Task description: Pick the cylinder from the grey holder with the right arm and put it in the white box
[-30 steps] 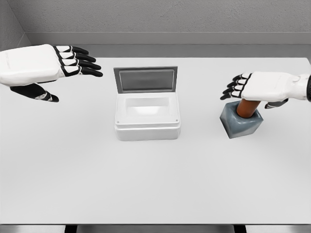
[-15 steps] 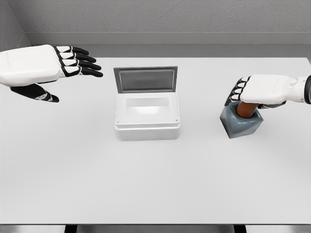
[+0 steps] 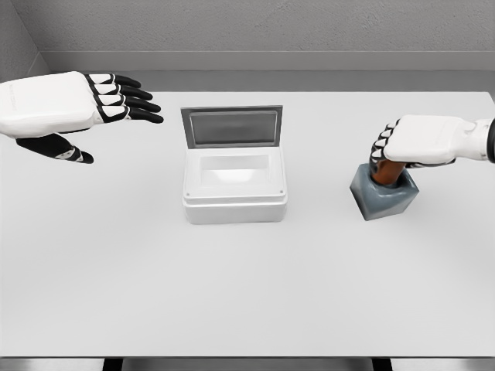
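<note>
A brown cylinder [image 3: 387,175] stands upright in the grey holder [image 3: 384,195] on the right side of the table. My right hand [image 3: 398,151] sits on top of the cylinder with its fingers curled around the upper part, hiding most of it. Only a short stretch of brown shows between the hand and the holder. The white box [image 3: 234,188] stands at the table's middle with its lid [image 3: 231,126] raised at the back. My left hand [image 3: 93,116] hovers far to the left, fingers stretched out and holding nothing.
The white table [image 3: 247,286] ends at the near edge along the bottom of the view. A grey wall runs behind the table's far edge.
My right hand has sunk lower over the cylinder and its fingers have curled in around it. The left hand, the box and the holder have stayed put.
</note>
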Robot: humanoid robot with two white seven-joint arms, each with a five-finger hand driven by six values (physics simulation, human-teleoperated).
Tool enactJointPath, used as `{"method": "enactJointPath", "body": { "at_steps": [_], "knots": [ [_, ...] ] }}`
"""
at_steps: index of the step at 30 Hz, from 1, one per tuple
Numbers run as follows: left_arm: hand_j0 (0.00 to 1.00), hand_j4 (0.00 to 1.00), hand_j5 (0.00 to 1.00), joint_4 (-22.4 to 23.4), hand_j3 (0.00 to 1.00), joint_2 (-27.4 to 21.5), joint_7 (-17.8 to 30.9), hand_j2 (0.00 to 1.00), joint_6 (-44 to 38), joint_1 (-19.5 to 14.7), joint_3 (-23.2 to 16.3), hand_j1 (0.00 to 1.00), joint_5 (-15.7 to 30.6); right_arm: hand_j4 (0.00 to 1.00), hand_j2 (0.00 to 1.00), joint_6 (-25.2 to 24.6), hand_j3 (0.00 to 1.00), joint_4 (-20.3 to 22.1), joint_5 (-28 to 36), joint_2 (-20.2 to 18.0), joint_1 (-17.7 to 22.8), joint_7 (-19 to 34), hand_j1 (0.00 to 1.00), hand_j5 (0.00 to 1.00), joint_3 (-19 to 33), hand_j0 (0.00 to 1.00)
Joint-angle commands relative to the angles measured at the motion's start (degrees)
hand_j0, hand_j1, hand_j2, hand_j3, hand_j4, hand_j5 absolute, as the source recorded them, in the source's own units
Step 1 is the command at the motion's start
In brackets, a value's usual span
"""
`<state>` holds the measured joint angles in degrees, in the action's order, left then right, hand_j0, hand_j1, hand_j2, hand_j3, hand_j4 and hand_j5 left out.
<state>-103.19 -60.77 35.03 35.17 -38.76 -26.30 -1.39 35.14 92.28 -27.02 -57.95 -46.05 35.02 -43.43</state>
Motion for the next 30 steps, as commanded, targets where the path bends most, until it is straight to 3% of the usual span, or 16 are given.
{"method": "enactJointPath", "body": {
  "at_steps": [1, 19, 30],
  "knots": [
    [1.00, 1.00, 1.00, 0.00, 1.00, -0.05, -0.03, 1.00, -0.17, 0.00, 0.02, 1.00, 0.33, 0.52, 0.52, -0.14, 0.52, 0.26, 0.12, -0.32, 0.00, -0.02, 0.52, 0.52, 0.28, 0.52],
    [1.00, 1.00, 1.00, 0.00, 1.00, -0.14, -0.03, 1.00, -0.17, -0.35, 0.28, 1.00, 0.51, 0.49, 0.49, -0.14, 0.49, 5.10, 0.30, -0.41, -3.78, -0.02, 0.49, 0.49, 0.45, 0.49],
    [1.00, 1.00, 1.00, 0.00, 1.00, -0.49, -0.03, 1.00, -0.17, -0.53, 0.11, 1.00, 0.24, 0.49, 0.49, -0.14, 0.49, 5.27, -1.02, 5.92, -5.80, -0.02, 0.49, 0.49, 0.01, 0.49]
  ]
}}
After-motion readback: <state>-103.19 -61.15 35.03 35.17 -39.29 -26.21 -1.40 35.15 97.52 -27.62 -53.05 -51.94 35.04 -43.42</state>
